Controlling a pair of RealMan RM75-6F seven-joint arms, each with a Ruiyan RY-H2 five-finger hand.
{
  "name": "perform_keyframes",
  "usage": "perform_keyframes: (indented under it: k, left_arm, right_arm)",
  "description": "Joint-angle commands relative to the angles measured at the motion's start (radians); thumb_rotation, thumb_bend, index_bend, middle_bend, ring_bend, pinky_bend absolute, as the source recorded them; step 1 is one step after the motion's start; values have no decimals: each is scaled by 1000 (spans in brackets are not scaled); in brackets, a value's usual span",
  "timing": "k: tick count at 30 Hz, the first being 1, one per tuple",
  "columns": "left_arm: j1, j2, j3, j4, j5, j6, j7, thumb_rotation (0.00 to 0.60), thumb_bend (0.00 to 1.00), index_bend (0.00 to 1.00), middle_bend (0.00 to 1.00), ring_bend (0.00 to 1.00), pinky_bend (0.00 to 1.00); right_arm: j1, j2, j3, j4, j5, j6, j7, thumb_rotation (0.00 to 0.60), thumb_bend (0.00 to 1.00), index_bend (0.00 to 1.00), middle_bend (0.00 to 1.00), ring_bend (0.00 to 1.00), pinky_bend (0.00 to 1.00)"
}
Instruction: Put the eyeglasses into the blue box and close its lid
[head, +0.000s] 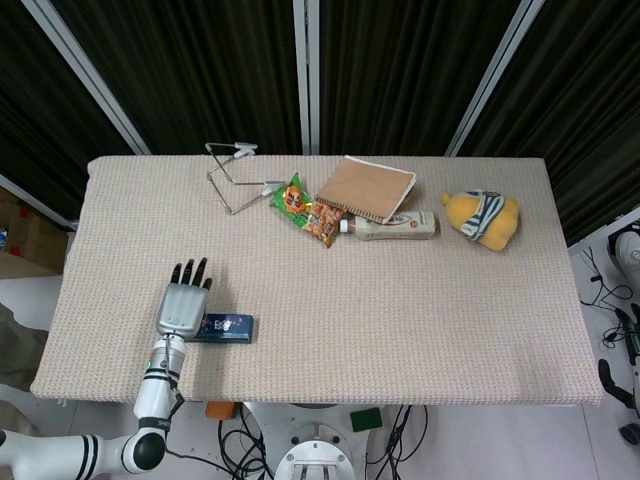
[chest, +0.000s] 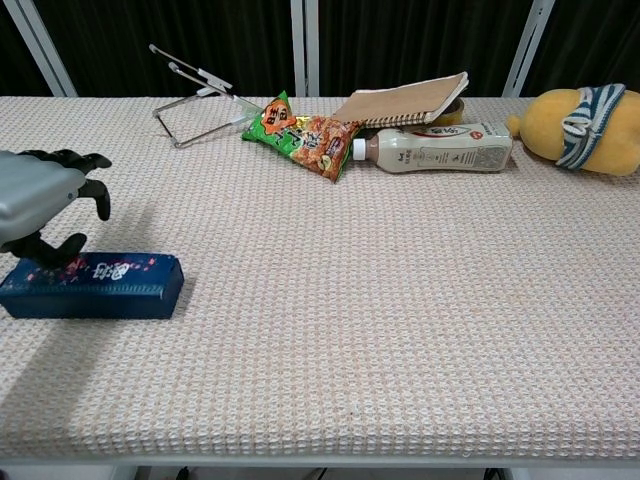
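The blue box (head: 228, 327) lies flat near the table's front left edge with its lid down; the chest view shows its long side (chest: 98, 285) and patterned top. My left hand (head: 183, 304) hovers over the box's left end, silver back up, dark fingers (chest: 62, 160) spread and bent loosely. Its thumb tip touches the lid in the chest view (chest: 38, 205). It grips nothing. No eyeglasses show in either view. My right hand shows at the right edge of the head view.
Along the far side lie a wire stand (head: 233, 176), a snack packet (head: 306, 211), a brown notebook (head: 366, 188), a pale bottle (head: 394, 226) and a yellow plush toy (head: 482, 218). The table's front edge (head: 320, 398) runs close to the box.
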Motion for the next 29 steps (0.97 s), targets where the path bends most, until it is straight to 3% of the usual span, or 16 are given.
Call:
perform_keyframes:
  k: [1,10,12,14,16,18,22,25,29]
  left_arm:
    - [-6,12,0,-20,-11,4,10,600,342,0,0,0,93]
    - [10,19,8,-25,99,75,-66,600,305,0,0,0,91]
    - [23,30,6,-31,176,111,-134,600,245,0,0,0,91]
    - [47,54,19,-13,328,171,-286,593,199,0,0,0,92]
    - [86,82,45,52,482,263,-447,515,182,0,0,0,93]
    - [132,128,88,105,565,324,-566,396,182,0,0,0,93]
    - [233,230,178,127,590,365,-676,201,182,0,0,0,93]
    - [302,280,234,141,590,376,-732,143,181,0,0,0,93]
    - [361,317,260,146,576,372,-788,106,178,0,0,0,93]
  right_arm:
    - [0,0,0,0,0,1,-1,600,476,0,0,0,0]
    - [-1,2,4,-6,-2,10,-2,600,476,0,0,0,0]
    - [-2,4,7,-8,-2,16,1,600,474,0,0,0,0]
    - [-4,5,11,-7,-8,33,10,600,471,0,0,0,0]
    - [-8,2,16,0,-13,53,20,600,470,0,0,0,0]
    - [-12,-2,19,12,-16,69,30,600,470,0,0,0,0]
    - [-20,-4,17,30,-13,75,45,600,460,0,0,0,0]
    - [-23,-6,12,38,-15,72,49,600,453,0,0,0,0]
    - [-24,-9,5,39,-23,71,42,600,450,0,0,0,0]
